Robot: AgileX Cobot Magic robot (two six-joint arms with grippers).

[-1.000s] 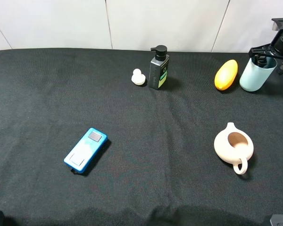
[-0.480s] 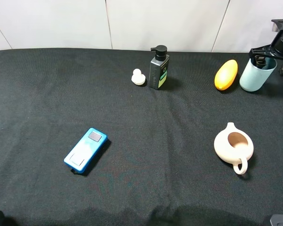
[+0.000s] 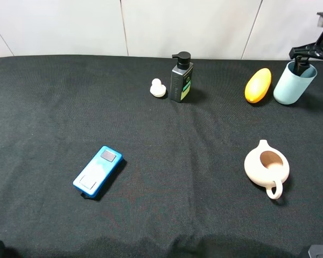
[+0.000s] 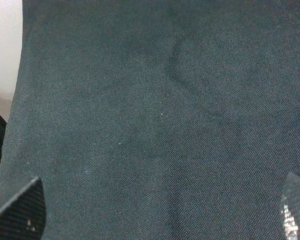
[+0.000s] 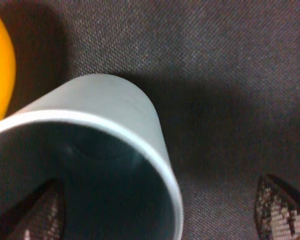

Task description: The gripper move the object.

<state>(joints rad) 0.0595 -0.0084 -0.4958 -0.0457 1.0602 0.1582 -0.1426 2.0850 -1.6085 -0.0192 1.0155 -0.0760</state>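
Observation:
The light blue-teal cup [image 3: 294, 83] stands upright at the table's far right, beside an orange oval object [image 3: 258, 85]. My right gripper [image 3: 315, 60] hovers just over the cup's rim, open. In the right wrist view the cup [image 5: 97, 130] fills the left half; one fingertip [image 5: 37, 212] is inside the cup's mouth and the other fingertip [image 5: 285, 210] is outside its wall, over the cloth. My right gripper [image 5: 160, 215] holds nothing. My left gripper [image 4: 157, 215] is open over bare black cloth and does not show in the exterior view.
A black pump bottle [image 3: 181, 77] and a small white object [image 3: 158, 88] stand at the back centre. A beige handled pot [image 3: 267, 167] lies front right. A blue flat device [image 3: 97, 171] lies left of centre. The black cloth [image 3: 161, 215] covers the whole table.
My right gripper has moved up and slightly right over the cup's rim. The cup and the other objects stay in place.

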